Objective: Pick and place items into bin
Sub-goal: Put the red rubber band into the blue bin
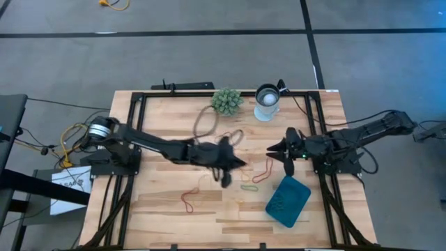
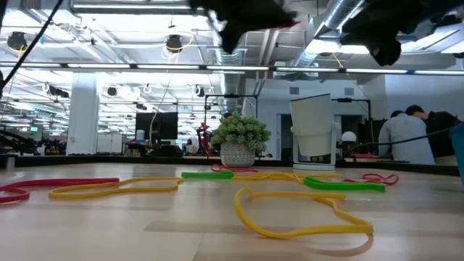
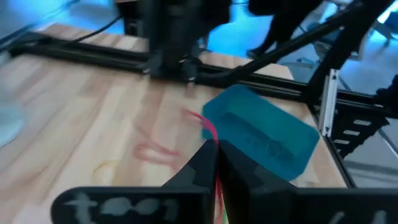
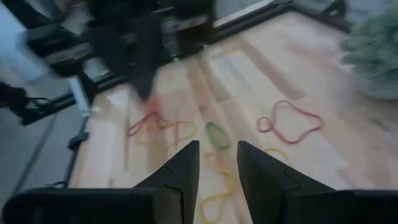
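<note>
My left gripper point(image 3: 215, 157) is over the table's middle point(image 1: 233, 164), raised, and shut on a red rubber band point(image 3: 208, 129). The teal bin point(image 1: 288, 201) lies toward the near right; in the left wrist view the bin point(image 3: 258, 134) is just beyond the fingertips. My right gripper point(image 4: 217, 158) hovers open at right of centre point(image 1: 275, 150), touching nothing. Loose bands lie flat on the wood: a red one point(image 1: 187, 202), a green one point(image 1: 249, 187) and another red one point(image 1: 263, 173). A green band point(image 4: 217, 134) and a yellow band point(image 4: 217, 186) lie below the right fingers. My left gripper pinches the red band between its two shut fingers. A short bend of the band point(image 3: 208, 129) sticks out past the fingertips, and a strand point(image 3: 218, 186) runs back along the seam between them. In the low view the gripper is well above the table.
A spiky green plant ball point(image 1: 226, 101) and a round white cup point(image 1: 267, 102) stand at the far edge. A black frame point(image 1: 320, 125) runs along the table's sides. In the low view, yellow point(image 2: 304, 214), green point(image 2: 344, 185) and red point(image 2: 29, 190) bands lie on the near wood.
</note>
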`<state>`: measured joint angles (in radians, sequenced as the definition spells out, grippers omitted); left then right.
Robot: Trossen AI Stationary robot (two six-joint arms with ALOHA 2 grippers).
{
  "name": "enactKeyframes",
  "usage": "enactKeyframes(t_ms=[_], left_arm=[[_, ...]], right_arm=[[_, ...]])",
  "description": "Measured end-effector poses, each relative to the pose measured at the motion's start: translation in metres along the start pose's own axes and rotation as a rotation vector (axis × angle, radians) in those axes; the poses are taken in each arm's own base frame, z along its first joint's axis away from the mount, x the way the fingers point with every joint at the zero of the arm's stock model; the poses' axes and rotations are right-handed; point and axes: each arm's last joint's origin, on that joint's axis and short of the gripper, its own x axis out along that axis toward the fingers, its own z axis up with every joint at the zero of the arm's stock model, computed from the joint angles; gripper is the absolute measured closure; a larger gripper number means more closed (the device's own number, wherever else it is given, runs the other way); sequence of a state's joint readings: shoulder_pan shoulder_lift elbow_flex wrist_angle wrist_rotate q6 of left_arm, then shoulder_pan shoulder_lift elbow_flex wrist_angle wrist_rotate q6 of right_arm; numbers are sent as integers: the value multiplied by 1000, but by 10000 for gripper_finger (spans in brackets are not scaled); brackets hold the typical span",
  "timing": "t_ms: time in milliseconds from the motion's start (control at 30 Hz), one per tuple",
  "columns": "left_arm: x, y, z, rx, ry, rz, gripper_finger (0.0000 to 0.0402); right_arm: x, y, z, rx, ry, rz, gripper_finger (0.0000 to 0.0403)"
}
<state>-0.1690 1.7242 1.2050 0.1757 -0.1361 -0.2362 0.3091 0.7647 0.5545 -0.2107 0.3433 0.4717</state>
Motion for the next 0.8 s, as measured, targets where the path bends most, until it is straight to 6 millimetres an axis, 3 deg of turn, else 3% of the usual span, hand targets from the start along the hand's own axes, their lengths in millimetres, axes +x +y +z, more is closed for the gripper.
enactKeyframes(t_ms=[300, 500, 633, 800], left_arm=[[95, -33, 7, 78, 3, -144, 401], [155, -50, -7, 99, 6, -272, 401], [185, -54, -22, 115, 32, -301, 401], [203, -49, -36, 146, 96, -232, 401]], right_arm=[[-5, 3, -9, -31, 8, -89, 301], [-6, 3, -9, -33, 4, -102, 301], [-6, 3, -10, -37, 9, -104, 301], [-5, 2, -12, -47, 24, -118, 301]])
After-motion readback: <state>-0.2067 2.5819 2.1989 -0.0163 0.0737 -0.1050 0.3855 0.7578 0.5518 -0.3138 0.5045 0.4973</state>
